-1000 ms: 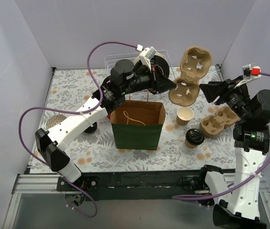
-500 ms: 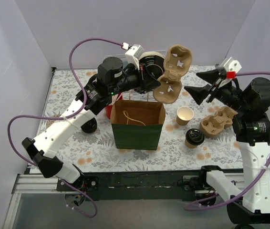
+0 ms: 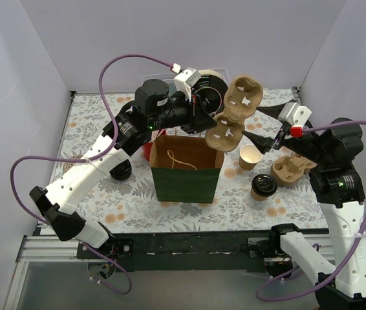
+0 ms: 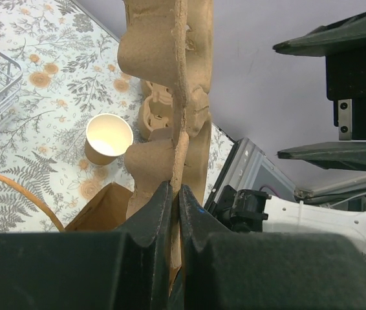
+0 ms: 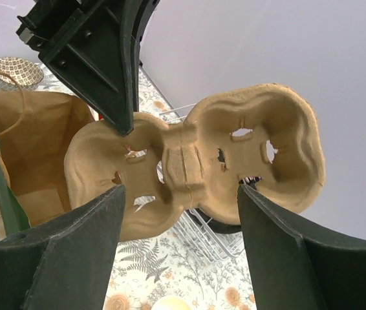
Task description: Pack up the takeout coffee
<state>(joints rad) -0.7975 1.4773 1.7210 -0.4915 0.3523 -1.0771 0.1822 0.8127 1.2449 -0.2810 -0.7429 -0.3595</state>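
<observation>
Left end effector (image 4: 175, 194) pinches the edge of the cardboard cup carrier (image 4: 170, 84), which rises ahead of its tips. Right end effector (image 5: 180, 188), jaws spread wide, faces the carrier's broad side; the paper bag (image 5: 34, 148) stands beyond, lower left.

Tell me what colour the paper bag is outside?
Dark green: the open paper bag shows it best in the top external view.
</observation>
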